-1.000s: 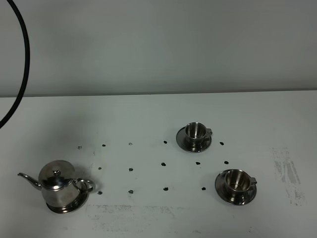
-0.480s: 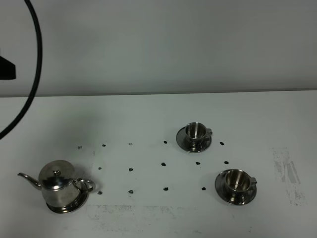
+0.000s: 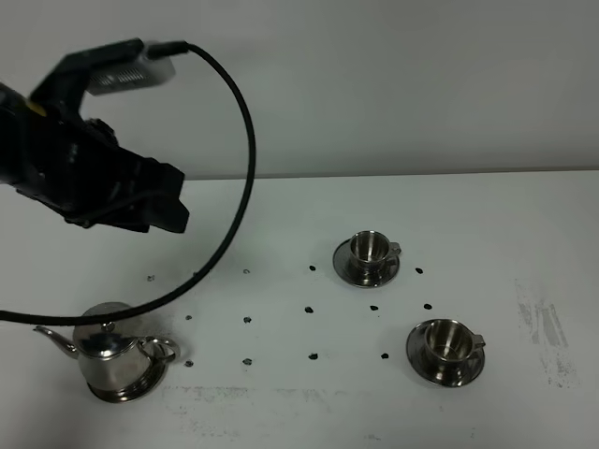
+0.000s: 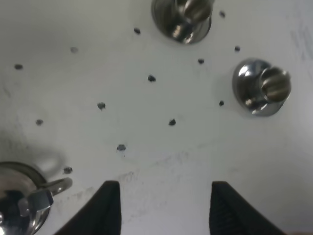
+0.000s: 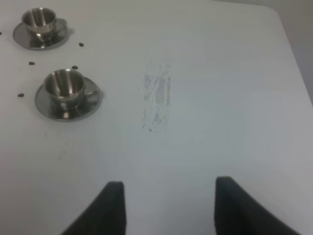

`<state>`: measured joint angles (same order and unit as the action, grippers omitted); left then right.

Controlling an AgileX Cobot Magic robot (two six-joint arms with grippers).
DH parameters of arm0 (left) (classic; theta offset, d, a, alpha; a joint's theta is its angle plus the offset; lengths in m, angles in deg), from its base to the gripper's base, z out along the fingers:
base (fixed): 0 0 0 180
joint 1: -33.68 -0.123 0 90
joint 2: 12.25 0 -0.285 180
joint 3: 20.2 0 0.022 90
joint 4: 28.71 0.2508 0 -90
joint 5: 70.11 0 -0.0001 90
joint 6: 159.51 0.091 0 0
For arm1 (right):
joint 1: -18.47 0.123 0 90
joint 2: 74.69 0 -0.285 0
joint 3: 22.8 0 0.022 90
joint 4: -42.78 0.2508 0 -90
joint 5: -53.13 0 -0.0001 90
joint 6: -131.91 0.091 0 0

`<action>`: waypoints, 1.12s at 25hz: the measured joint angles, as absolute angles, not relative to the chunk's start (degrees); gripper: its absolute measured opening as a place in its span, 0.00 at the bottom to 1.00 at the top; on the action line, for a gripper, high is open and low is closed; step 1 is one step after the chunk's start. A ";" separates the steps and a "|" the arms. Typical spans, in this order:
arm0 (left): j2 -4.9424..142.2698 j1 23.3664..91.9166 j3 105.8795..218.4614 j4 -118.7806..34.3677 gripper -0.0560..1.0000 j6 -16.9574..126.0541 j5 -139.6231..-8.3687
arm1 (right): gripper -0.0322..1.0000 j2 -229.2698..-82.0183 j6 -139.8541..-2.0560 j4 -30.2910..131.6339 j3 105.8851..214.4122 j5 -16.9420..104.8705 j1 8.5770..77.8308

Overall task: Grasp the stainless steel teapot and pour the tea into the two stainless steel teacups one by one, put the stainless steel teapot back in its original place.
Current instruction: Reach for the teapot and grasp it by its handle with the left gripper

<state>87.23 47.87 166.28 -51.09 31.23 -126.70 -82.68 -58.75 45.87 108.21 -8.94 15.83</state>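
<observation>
The stainless steel teapot (image 3: 112,357) stands lid on, on its saucer (image 3: 126,390), the original place, at the front left; its spout points left. The two stainless steel teacups, far (image 3: 369,248) and near (image 3: 447,342), sit on their saucers at the right. No tea shows. My left arm (image 3: 103,178) hovers above and behind the teapot. The left gripper (image 4: 166,210) is open and holds nothing, with the teapot (image 4: 19,205) off to one side and both cups (image 4: 188,12) (image 4: 266,85) beyond. The right gripper (image 5: 168,210) is open over bare table, with the cups (image 5: 63,88) (image 5: 39,19) off to one side.
The white table (image 3: 281,215) carries a grid of small dark dots (image 3: 312,308) between teapot and cups. A grey scuff mark (image 3: 543,323) lies right of the near cup. A black cable (image 3: 239,140) loops from the left arm down past the teapot's lid.
My left arm has swung in from the left edge and now hangs over the table behind the teapot, trailing its cable. Teapot and cups have not moved.
</observation>
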 joint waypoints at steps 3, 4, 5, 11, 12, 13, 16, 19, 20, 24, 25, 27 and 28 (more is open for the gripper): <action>90.59 48.98 166.28 -49.51 0.50 31.23 -126.96 | 0.45 -82.68 -58.75 45.87 108.21 -8.94 15.83; 91.55 49.24 166.28 -48.81 0.50 31.23 -126.90 | 0.45 -82.68 -58.75 45.87 108.21 -8.94 15.83; 92.42 49.62 166.28 -48.23 0.50 31.23 -126.90 | 0.45 -82.68 -58.75 45.87 108.21 -8.94 15.83; 96.90 53.75 166.28 -45.95 0.50 31.52 -125.51 | 0.45 -82.68 -58.69 45.87 108.21 -8.94 15.83; 97.77 54.33 166.28 -45.88 0.50 31.57 -124.90 | 0.45 -82.68 -58.69 45.87 108.21 -8.94 15.83; 98.50 54.99 166.28 -45.88 0.50 31.65 -124.29 | 0.45 -82.68 -58.64 45.87 108.21 -8.94 15.83; 100.96 56.87 166.28 -43.39 0.50 31.38 -122.36 | 0.45 -82.68 -58.64 45.87 108.21 -8.94 15.83; 102.90 58.54 166.28 -38.58 0.50 28.43 -120.74 | 0.45 -82.68 -58.64 45.87 108.21 -8.94 15.83; 103.52 58.89 166.28 -36.89 0.50 27.10 -120.43 | 0.45 -82.68 -58.64 45.87 108.21 -8.94 15.83; 105.53 59.95 166.28 -29.91 0.50 22.27 -119.80 | 0.45 -82.68 -58.64 45.87 108.21 -8.94 15.83; 106.09 60.36 166.28 -28.71 0.50 21.81 -119.38 | 0.45 -82.68 -58.64 45.87 108.21 -8.94 15.83; 107.34 61.03 166.28 -27.63 0.50 20.85 -118.16 | 0.45 -82.68 -58.64 45.87 108.21 -8.94 15.83; 107.87 61.40 166.28 -27.63 0.50 20.49 -117.51 | 0.45 -82.68 -58.64 45.87 108.21 -8.94 15.83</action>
<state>107.87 61.40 166.28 -27.63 20.49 -117.51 -82.68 -58.64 45.87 108.21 -8.94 15.83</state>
